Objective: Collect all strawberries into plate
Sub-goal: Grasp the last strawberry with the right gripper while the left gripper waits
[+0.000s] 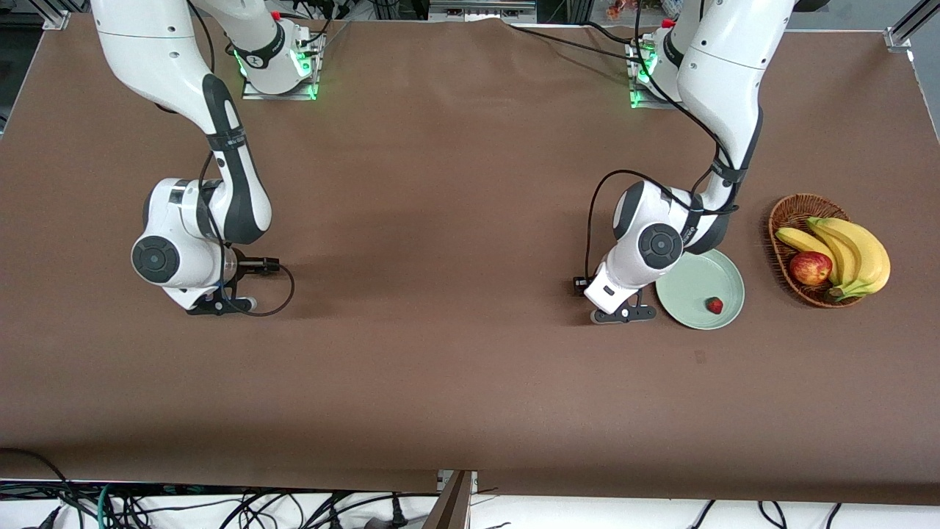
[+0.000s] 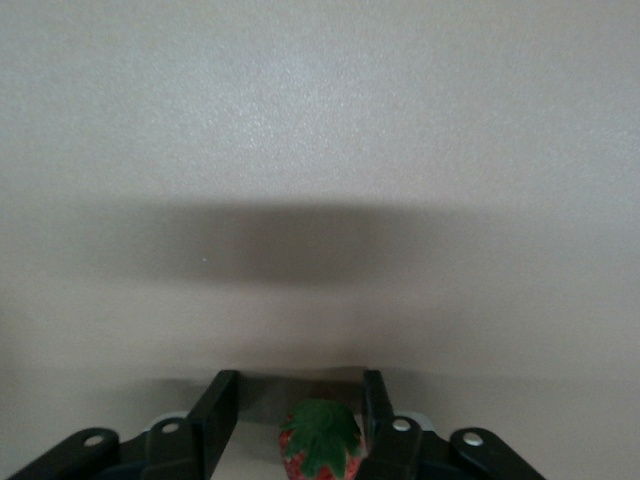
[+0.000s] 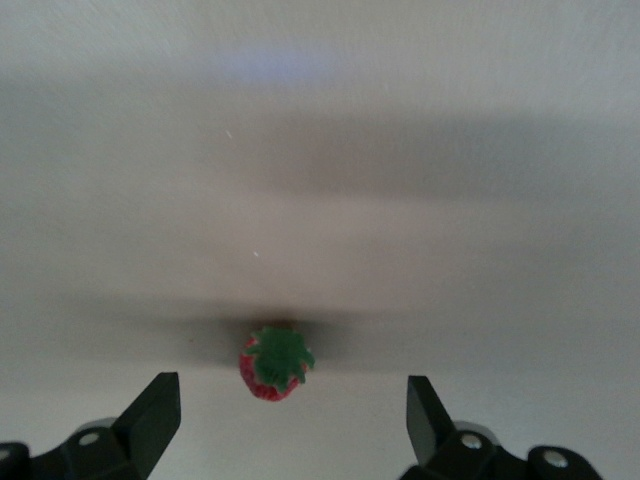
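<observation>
Red strawberry [image 1: 714, 305] lies in mint plate [image 1: 690, 286]. Left pincer [image 2: 300, 415], low on worktop [image 1: 455, 220] beside plate, brackets another strawberry [image 2: 320, 450], cap up, fingers part-closed, one touching. Right pincer [image 3: 290, 410], fingers wide apart, over third strawberry [image 3: 274, 366], cap up.

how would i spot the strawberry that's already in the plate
Find the wicker basket of bananas at the left arm's end of the table; the mint-green plate lies beside it. The strawberry is the tiny red berry on it, far smaller than the basket's apple.
</observation>
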Controlling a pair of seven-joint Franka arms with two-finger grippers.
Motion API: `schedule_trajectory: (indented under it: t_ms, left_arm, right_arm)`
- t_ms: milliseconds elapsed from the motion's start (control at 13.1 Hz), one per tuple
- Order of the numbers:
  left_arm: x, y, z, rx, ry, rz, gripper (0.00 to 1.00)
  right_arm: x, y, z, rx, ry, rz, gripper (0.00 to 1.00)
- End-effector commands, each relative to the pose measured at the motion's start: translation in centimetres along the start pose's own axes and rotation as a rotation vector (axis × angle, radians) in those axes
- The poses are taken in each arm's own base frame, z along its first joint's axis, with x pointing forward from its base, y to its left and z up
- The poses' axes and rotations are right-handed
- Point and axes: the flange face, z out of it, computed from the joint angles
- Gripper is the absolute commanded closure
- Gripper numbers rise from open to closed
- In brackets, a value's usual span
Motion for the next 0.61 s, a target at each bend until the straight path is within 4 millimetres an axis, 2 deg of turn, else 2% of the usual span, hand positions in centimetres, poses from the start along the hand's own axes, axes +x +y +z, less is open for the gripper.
schedule_trajectory:
  t_ms: [0,76,229,305,457,534]
  left_arm:
    - [0.5,0.4,0.8,0.006,0.026,0.003,0.53]
    - [0.4,0.3,0.9,0.009,0.019,0.0,0.51]
    - [0.0,0.7,0.5,0.009,0.017,-0.025,0.4]
    - [-0.4,1.3,0.8,0.012,0.011,-0.035,0.4]
    - [-1.0,1.8,1.1,0.019,-0.007,-0.041,0.42]
    - [-1.3,1.7,1.3,0.029,-0.028,-0.04,0.52]
  right_arm:
    - [-2.2,0.0,0.9,0.035,0.029,0.008,0.0]
    - [-2.2,0.0,1.0,0.033,0.037,0.007,0.0]
    - [-2.4,0.0,1.3,0.034,0.03,0.007,0.03]
    - [-2.5,-0.2,1.4,0.035,0.027,0.005,0.11]
    - [-2.3,-0.3,1.5,0.033,0.029,0.004,0.25]
    - [-2.2,-0.3,1.5,0.04,0.036,0.011,0.25]
